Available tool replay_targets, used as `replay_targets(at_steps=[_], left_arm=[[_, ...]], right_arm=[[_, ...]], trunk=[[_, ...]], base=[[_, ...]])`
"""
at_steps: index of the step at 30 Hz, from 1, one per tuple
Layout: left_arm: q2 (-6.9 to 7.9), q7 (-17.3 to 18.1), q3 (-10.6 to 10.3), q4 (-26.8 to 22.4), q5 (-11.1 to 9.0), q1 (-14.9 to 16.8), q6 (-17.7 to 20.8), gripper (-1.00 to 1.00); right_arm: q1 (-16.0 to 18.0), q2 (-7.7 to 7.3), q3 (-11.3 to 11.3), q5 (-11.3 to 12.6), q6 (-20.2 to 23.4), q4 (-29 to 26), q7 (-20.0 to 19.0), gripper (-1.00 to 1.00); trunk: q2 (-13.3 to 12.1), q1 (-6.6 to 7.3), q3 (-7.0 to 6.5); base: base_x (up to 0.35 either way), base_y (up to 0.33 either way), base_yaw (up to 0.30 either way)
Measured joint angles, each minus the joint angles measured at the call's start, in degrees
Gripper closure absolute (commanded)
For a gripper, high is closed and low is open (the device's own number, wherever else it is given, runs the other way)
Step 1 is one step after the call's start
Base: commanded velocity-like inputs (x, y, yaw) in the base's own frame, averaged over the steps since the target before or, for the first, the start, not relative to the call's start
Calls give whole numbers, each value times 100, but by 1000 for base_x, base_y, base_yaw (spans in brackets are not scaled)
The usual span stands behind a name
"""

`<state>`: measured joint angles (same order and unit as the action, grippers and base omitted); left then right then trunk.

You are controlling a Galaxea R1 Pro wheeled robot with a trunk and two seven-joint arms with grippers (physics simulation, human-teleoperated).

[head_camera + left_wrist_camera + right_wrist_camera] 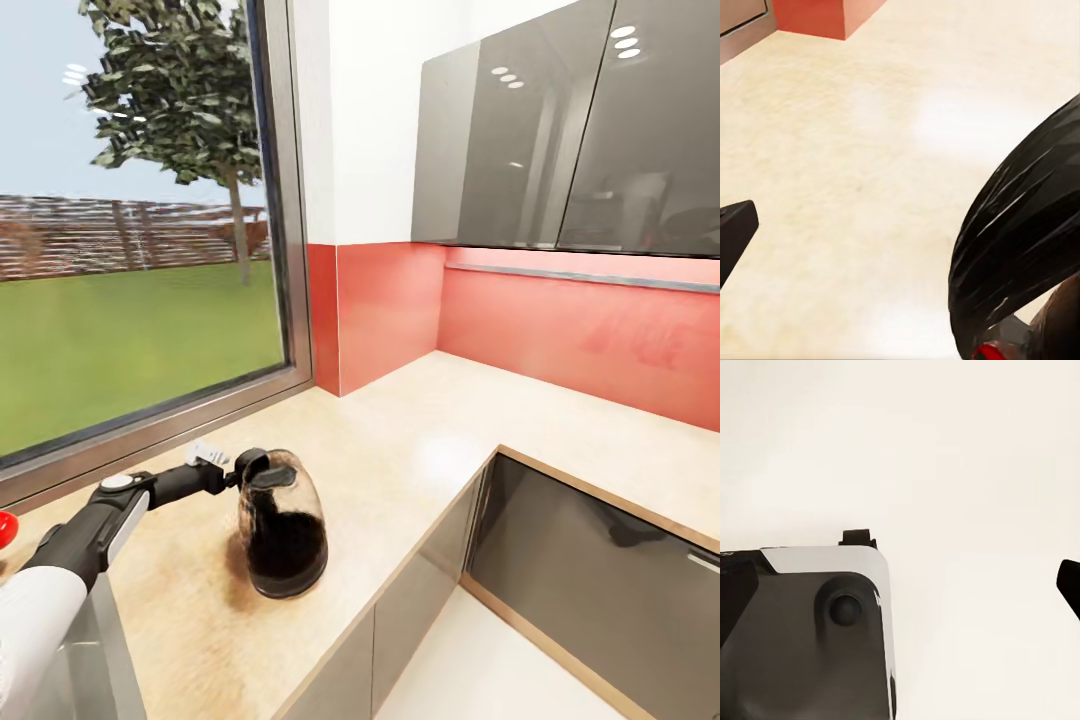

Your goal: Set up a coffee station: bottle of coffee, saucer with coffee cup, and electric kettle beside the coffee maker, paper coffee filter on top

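The electric kettle (283, 530), rounded smoky glass with a black lid and handle, stands upright on the tan countertop (420, 450) near its front edge. My left gripper (247, 468) reaches in at the kettle's top, by the lid and handle. In the left wrist view one black fingertip (733, 229) stands far from the kettle's black curved side (1020, 240), with bare counter between, so the gripper is open. My right gripper (900, 592) hangs open over a pale surface, holding nothing. The coffee maker, bottle of coffee, paper coffee filter, saucer and coffee cup are out of view.
The countertop runs along a large window (140, 250) and turns right under a red backsplash (580, 340). Glossy grey wall cabinets (560, 130) hang above it. Grey base cabinets (600, 580) enclose the pale floor (480, 660). A red object (5, 530) shows at the left edge.
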<state>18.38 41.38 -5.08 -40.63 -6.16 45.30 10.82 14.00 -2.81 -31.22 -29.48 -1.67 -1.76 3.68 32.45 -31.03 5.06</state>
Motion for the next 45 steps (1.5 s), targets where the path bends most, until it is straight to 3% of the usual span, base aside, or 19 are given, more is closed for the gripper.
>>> replay_targets(at_steps=[2,3,10,34,38,40,45], left_arm=[[-46,-4,2,5,7,0,15,-100],[-95,-2,-14,9,-4,2,34,100],[-242,-112,-41,111,-31,12,67,100],[-245,-149,-1,-7,23,32,77,100],[-246,-153,1,-384,12,71,342,100],[-241,-150,8,-887,-6,72,837,100],[-225,-157,11,-1392,25,83,1147,100]], right_arm=[[0,0,1,0,0,0,0,-100],[0,0,0,0,0,0,0,-100],[0,0,-3,0,0,0,0,-100],[0,8,3,2,0,0,-5,-100],[0,22,-2,16,-10,-8,-15,-100],[0,31,-8,24,-15,-9,-22,-100],[0,118,-11,26,-16,-9,-28,-100]], trunk=[[0,0,0],[0,0,0],[1,0,-1],[0,0,0],[0,0,0],[1,0,-1],[0,0,0]], base=[[0,0,0],[0,0,0],[0,0,0],[0,0,0],[0,0,0],[0,0,0],[0,0,0]])
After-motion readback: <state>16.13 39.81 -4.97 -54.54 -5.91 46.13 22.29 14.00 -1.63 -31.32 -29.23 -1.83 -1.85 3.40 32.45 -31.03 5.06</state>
